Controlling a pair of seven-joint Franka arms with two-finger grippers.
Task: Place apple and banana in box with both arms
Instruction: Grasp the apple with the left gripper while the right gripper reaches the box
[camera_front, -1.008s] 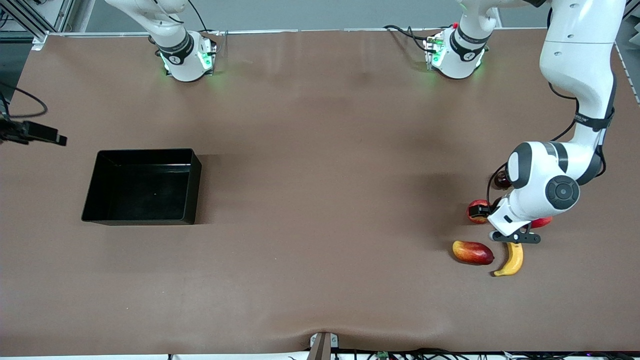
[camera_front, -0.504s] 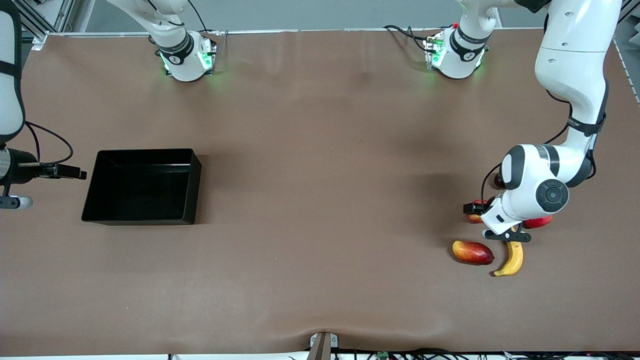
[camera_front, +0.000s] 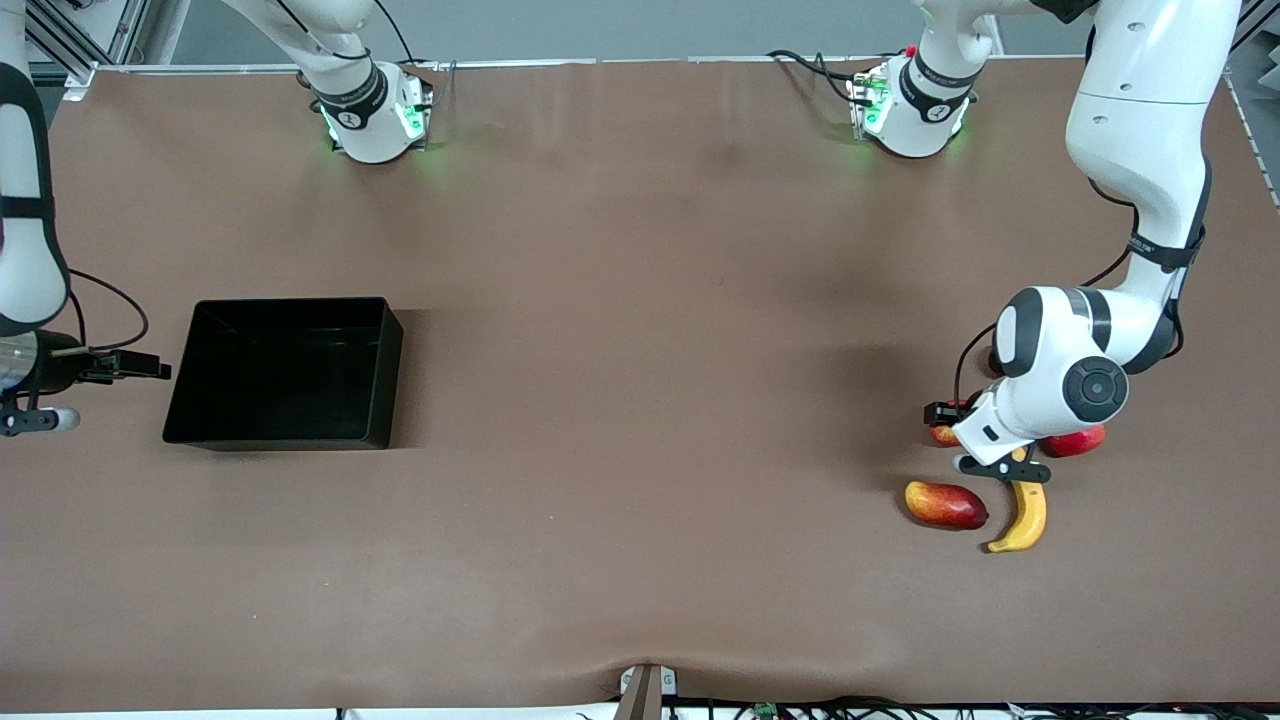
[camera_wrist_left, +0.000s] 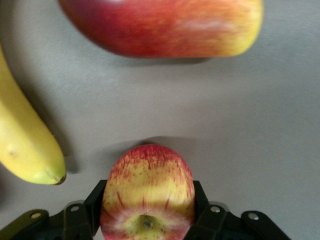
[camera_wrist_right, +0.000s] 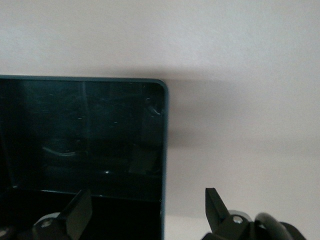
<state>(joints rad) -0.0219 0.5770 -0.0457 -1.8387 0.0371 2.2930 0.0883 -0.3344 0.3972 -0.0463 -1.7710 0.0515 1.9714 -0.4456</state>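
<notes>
At the left arm's end of the table, the left gripper sits low among the fruit with its jaws clamped on the apple. The left wrist view shows this plainly: the streaked red-and-yellow fruit fills the gap between the two black fingers, which press on both its sides, stem dimple toward the camera. From the front the apple shows only as a sliver of red beside the wrist, the arm covering the rest.

The banana lies on the table nearer the front camera than the gripper, one tip close under the wrist bracket; in the wrist view its yellow end lies just beside the apple, apart from it. The mango-shaped fruit rests beside the banana, toward the right arm's end. A plain red fruit peeks out from under the left arm.

The right gripper hangs over the table just outside the box, at its wall toward the right arm's end. Its jaws stand wide apart, holding nothing, in the right wrist view, where a corner of the box shows.
</notes>
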